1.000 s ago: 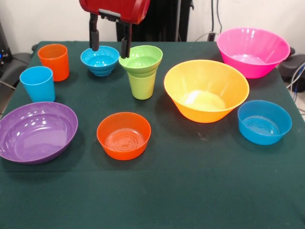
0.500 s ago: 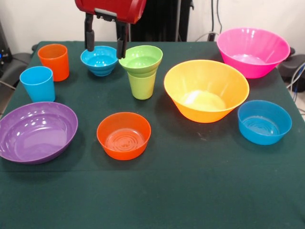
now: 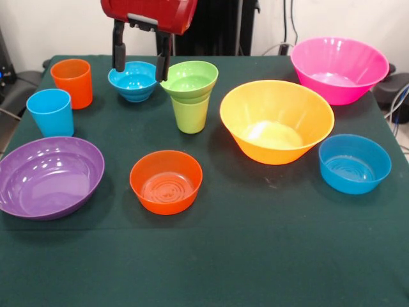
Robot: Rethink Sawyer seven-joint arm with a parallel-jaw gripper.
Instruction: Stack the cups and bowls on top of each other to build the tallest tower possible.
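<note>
The tool (image 3: 140,59) hangs wide open and empty high above the table in front of the small blue bowl (image 3: 133,80), and could bump the tower (image 3: 189,96) beside it and tip it

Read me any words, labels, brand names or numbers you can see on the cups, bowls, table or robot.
None can be read. The cups, bowls and green tablecloth are plain, and the red arm above the gripper shows no legible marking.
</note>
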